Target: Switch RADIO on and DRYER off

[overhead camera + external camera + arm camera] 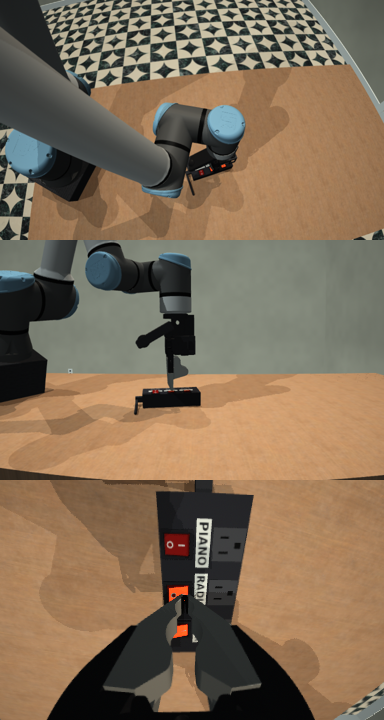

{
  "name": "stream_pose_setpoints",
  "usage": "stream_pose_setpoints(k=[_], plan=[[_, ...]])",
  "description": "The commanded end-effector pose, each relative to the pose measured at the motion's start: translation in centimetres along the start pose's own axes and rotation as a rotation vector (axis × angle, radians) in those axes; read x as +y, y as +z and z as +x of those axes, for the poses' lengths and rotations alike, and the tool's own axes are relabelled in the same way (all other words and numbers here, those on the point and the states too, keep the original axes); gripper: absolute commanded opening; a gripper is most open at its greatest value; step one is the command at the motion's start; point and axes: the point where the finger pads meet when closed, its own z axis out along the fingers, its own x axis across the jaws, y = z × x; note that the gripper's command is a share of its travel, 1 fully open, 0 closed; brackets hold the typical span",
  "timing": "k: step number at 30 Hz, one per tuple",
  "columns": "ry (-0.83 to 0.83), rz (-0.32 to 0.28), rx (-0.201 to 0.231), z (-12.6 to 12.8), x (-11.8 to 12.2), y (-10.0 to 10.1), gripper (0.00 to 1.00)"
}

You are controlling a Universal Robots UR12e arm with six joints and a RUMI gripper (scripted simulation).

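The black power strip [171, 397] lies flat on the wooden table, switches facing up; it also shows in the top view [210, 167] and in the wrist view [202, 565]. In the wrist view the PIANO switch [176, 545] is dark red. The RADIO switch [177, 593] below it glows bright orange. My gripper [184, 596] is shut and empty, its tips pressed down on the RADIO switch. It points straight down in the exterior view [170, 385]. A third lit orange switch [223, 165] shows in the top view; my fingers hide its label.
The strip's short black cord stub [136, 406] sticks out at its left end. The robot base [19, 378] stands at the table's left. The table edge runs along the tiled floor [181, 36] behind.
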Motion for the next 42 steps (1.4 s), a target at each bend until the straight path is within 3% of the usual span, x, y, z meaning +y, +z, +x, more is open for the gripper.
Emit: stream_pose_setpoints(k=[1,12,26,42], plan=[[0.001,0.001,0.001,0.0,-0.2,0.1,0.00],[0.001,0.000,0.001,0.0,-0.1,-0.4,0.00],[0.000,-0.005,-0.001,-0.1,0.2,-4.0,0.00],[0.000,-0.001,0.000,0.0,0.0,-3.9,0.00]])
